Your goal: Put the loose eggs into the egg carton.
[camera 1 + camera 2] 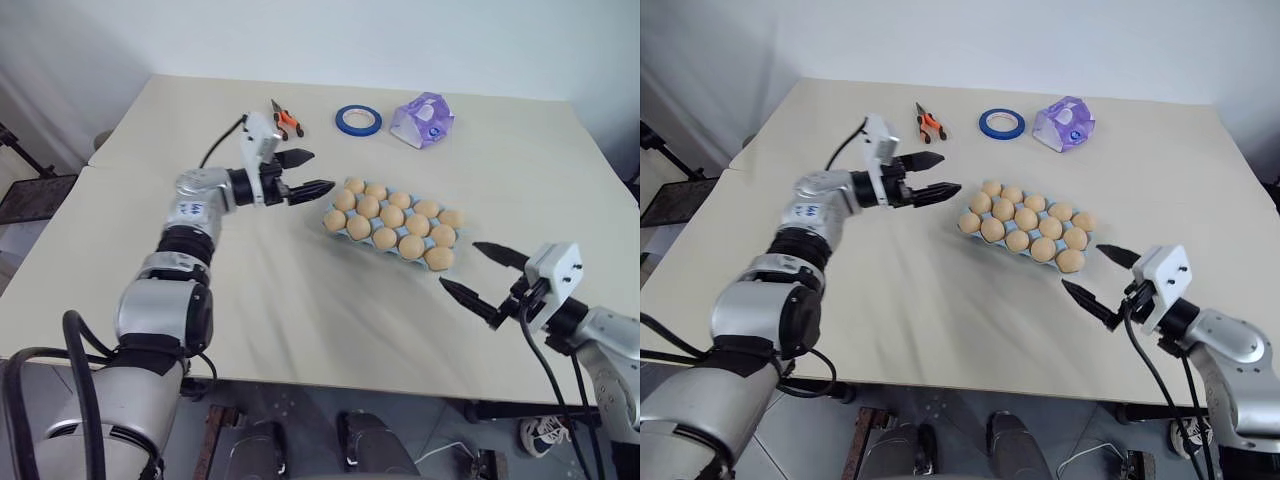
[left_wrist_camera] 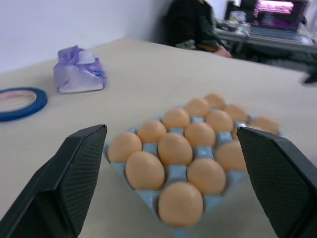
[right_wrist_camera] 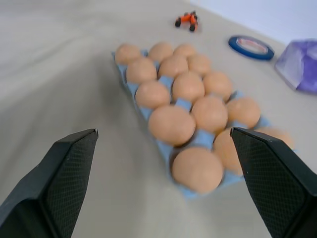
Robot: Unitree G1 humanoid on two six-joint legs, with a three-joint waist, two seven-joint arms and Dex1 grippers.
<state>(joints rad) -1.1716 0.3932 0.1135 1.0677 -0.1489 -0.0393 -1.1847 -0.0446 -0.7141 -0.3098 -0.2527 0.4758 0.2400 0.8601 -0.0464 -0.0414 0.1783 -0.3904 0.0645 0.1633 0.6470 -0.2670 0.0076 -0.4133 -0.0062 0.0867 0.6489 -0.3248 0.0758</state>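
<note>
I am holding both end effectors, left [image 1: 308, 172] and right [image 1: 480, 272], spread and empty beside the egg carton [image 1: 334, 229], since its eggs [image 1: 392, 217] look seated.

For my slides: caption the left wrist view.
Open left gripper faces the full egg carton; tape roll and purple packet lie beyond.

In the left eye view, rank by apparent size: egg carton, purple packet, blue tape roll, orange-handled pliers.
1. egg carton, clearly largest
2. purple packet
3. blue tape roll
4. orange-handled pliers

Tape roll and pliers look close in extent, so their order is unsure.
</note>
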